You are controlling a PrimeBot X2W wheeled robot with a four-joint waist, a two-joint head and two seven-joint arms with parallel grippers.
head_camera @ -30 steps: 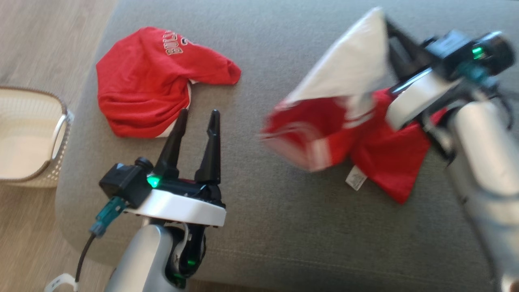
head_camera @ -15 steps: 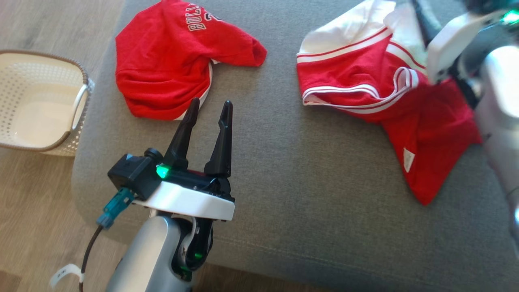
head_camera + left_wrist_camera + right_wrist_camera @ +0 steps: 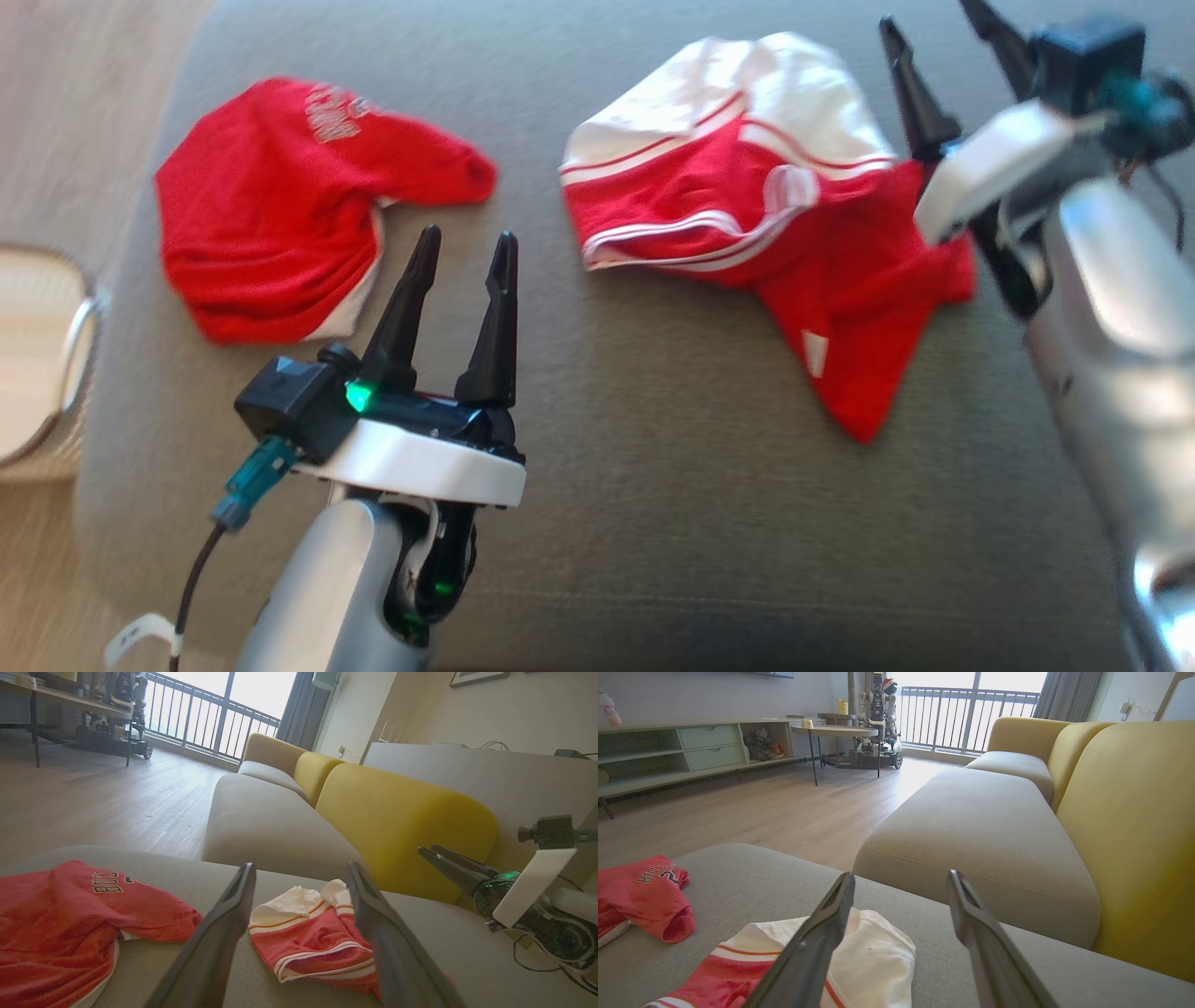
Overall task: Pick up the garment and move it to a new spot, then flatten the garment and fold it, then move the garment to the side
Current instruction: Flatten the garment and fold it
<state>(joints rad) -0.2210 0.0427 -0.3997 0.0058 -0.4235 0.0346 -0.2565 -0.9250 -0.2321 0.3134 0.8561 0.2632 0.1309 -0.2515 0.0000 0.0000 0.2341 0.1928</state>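
A red and white garment lies crumpled on the grey cushion, right of centre, its white part toward the back. It also appears in the left wrist view and the right wrist view. My right gripper hovers open just beyond the garment's right edge, holding nothing; its own view shows the jaws spread above the white cloth. My left gripper stands open and empty over bare cushion, between the two pieces of clothing.
A second red garment with lettering lies bunched at the cushion's left. A pale woven basket sits on the wooden floor past the left edge. Yellow sofa backrests rise behind the cushion.
My right gripper has opened and let go of the red and white garment, which dropped from hanging in the air to lying on the cushion. The head camera shifted. The left gripper stayed open.
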